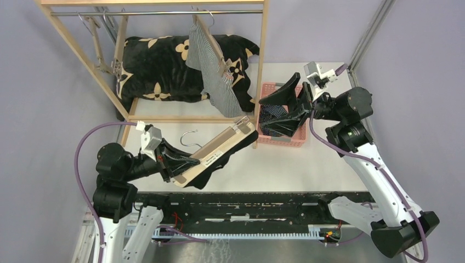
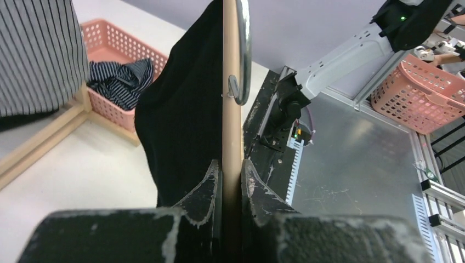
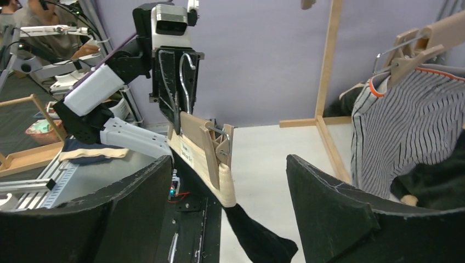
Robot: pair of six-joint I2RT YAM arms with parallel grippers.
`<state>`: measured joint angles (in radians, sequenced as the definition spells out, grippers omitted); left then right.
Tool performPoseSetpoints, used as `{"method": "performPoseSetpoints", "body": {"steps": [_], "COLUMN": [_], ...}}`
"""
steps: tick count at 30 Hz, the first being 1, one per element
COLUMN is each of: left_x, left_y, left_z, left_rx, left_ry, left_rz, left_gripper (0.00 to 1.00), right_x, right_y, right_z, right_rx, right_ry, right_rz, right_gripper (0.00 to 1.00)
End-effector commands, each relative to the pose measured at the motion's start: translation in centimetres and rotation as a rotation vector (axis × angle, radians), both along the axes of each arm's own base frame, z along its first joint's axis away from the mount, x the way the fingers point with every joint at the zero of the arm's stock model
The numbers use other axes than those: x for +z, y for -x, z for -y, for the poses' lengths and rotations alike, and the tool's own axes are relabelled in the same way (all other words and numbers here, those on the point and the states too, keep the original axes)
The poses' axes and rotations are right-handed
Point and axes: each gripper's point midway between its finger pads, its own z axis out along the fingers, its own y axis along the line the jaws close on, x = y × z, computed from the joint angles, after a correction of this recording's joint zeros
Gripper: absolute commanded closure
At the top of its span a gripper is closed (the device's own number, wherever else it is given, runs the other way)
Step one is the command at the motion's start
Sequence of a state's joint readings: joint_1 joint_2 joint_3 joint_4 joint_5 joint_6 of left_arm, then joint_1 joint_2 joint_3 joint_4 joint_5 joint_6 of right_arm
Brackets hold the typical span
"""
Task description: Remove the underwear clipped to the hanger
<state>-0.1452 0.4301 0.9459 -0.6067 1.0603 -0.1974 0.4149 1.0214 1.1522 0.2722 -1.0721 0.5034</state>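
Left gripper [image 1: 183,164], clenched on the edge of a wooden hanger [image 1: 219,147] and holding it slantwise over the table [image 1: 307,164]. Plain black shorts [image 1: 213,174] draped beneath the hanger, apparently still clipped to it. Right gripper [image 1: 282,109], fingers spread wide and holding nothing, poised over the pink basket [image 1: 279,141], with the navy striped shorts [image 1: 271,112] lying inside. Grey-white pinstriped shorts [image 1: 216,76] still up on a second hanger on the wooden rack [image 1: 263,55], in front of the flowered cushion [image 1: 159,66].

Likely trouble from here: a sideways tug on the black cloth, twisting the thin board out of the left pinch. Equally, a clip left biting, with fabric stretched rather than freed. Only a short reach for the right arm, though, close to the hanger's far end at present.

Hard to make out: any real hold of the clips on the cloth (one clip [image 1: 241,125] plain at the far end, the other unseen behind the left fingers [image 2: 211,183]). Folds lost in the black. Most of the pinstriped pair cut off in both wrist views.
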Motion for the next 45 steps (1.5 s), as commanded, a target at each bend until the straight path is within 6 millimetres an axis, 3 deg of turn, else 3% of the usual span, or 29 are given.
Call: {"method": "performPoseSetpoints", "body": {"steps": [1, 7, 15, 23, 33, 38, 40, 43, 45], "left_x": [2.6, 2.0, 2.5, 1.9, 0.6, 0.3, 0.2, 0.3, 0.5], "left_y": [0.9, 0.2, -0.5, -0.8, -0.9, -1.2, -1.2, -1.2, -1.2], "left_z": [0.8, 1.0, 1.0, 0.9, 0.9, 0.9, 0.9, 0.8, 0.8], "left_rx": [-0.107, -0.108, -0.080, -0.065, -0.062, -0.054, -0.052, -0.045, -0.043], "left_ry": [0.082, 0.097, 0.103, 0.107, 0.091, 0.089, 0.089, 0.091, 0.092], "left_rz": [0.088, 0.065, 0.066, 0.050, 0.019, 0.012, 0.010, 0.016, 0.022], "left_gripper": [0.97, 0.97, 0.97, 0.97, 0.97, 0.97, 0.97, 0.97, 0.97], "right_x": [1.9, 2.7, -0.1, -0.5, -0.1, -0.1, -0.3, -0.7, -0.9], "right_y": [1.7, 2.7, 1.9, 2.3, 2.3, 2.2, 2.2, 1.8, 1.6], "right_z": [-0.1, -1.3, -4.2, -5.9, -6.7, -6.7, -6.8, -6.9, -7.0], "right_rx": [0.112, 0.213, 0.224, 0.241, 0.246, 0.242, 0.239, 0.219, 0.212], "right_ry": [-0.064, -0.113, -0.037, -0.009, -0.008, -0.002, 0.005, 0.021, 0.026], "right_rz": [0.050, 0.020, -0.043, -0.045, -0.035, -0.029, -0.032, -0.042, -0.039], "right_gripper": [0.16, 0.14, 0.14, 0.19, 0.21, 0.39, 0.58, 0.96, 0.99]}}
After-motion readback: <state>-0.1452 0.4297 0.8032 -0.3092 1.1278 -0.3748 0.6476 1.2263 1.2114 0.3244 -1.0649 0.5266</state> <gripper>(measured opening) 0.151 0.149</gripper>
